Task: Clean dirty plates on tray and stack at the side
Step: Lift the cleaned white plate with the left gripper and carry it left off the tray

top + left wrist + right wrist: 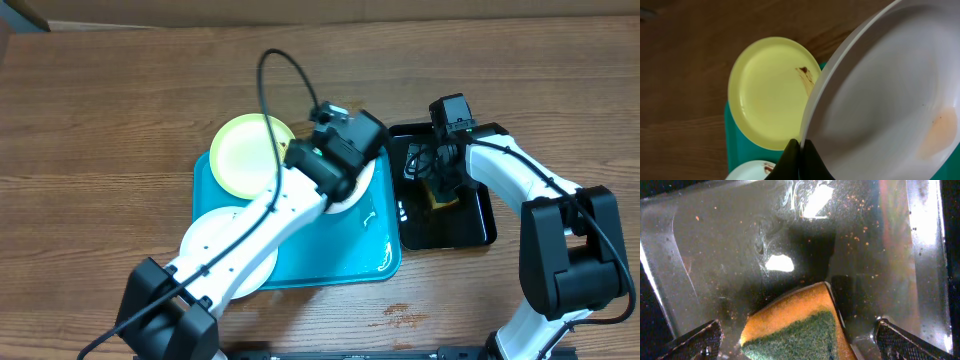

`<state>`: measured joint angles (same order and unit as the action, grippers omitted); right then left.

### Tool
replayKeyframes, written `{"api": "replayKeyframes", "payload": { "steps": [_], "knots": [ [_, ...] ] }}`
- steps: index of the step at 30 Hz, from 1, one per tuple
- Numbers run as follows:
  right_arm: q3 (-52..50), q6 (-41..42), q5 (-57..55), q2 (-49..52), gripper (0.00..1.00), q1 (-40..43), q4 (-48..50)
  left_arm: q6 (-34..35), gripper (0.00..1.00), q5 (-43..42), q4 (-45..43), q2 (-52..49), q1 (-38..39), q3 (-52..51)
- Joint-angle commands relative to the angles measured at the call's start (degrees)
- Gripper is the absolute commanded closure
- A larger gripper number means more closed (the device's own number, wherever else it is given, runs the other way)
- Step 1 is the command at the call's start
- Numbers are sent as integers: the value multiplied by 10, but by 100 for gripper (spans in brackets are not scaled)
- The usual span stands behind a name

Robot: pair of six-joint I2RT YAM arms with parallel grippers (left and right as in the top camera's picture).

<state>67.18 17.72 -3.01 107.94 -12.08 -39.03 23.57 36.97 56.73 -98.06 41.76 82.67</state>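
My left gripper is shut on the rim of a white plate, which is held tilted over the right part of the turquoise tray; the plate has a faint orange stain. Overhead, that plate shows only partly under the left gripper. A yellow-green plate with a brown smear lies at the tray's far left corner. Another white plate sits at the near left, half under the arm. My right gripper stands open astride an orange-and-green sponge.
A glossy black tray, wet and speckled, lies right of the turquoise tray, with the sponge and right gripper inside it. Brown wooden tabletop surrounds both trays. A black cable loops over the yellow-green plate.
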Motion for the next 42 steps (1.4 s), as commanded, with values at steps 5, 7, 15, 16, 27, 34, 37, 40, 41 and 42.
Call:
{"api": "replayKeyframes", "payload": {
  "steps": [5, 7, 15, 16, 27, 34, 37, 40, 41, 42],
  "knots": [
    [7, -2, -3, -2, 0, 2, 2, 5, 96, 290, 2, 18, 91, 16],
    [7, -2, -3, -2, 0, 2, 2, 13, 96, 320, 2, 18, 104, 16],
    [7, -2, -3, -2, 0, 2, 2, 20, 96, 320, 2, 18, 113, 16],
    [7, -2, -3, -2, 0, 2, 2, 24, 96, 320, 2, 18, 113, 16],
    [7, -2, -3, -2, 0, 2, 2, 60, 96, 318, 3, 19, 116, 16],
    [7, -2, -3, -2, 0, 2, 2, 114, 96, 261, 21, 19, 111, 15],
    [7, -2, -3, -2, 0, 2, 2, 114, 96, 260, 19, 19, 110, 16],
    [7, -2, -3, -2, 0, 2, 2, 114, 96, 262, 19, 26, 111, 16],
    [7, -2, -3, -2, 0, 2, 2, 114, 96, 260, 17, 29, 110, 16],
    [7, -2, -3, -2, 0, 2, 2, 114, 96, 254, 17, 31, 107, 16]
  ]
}}
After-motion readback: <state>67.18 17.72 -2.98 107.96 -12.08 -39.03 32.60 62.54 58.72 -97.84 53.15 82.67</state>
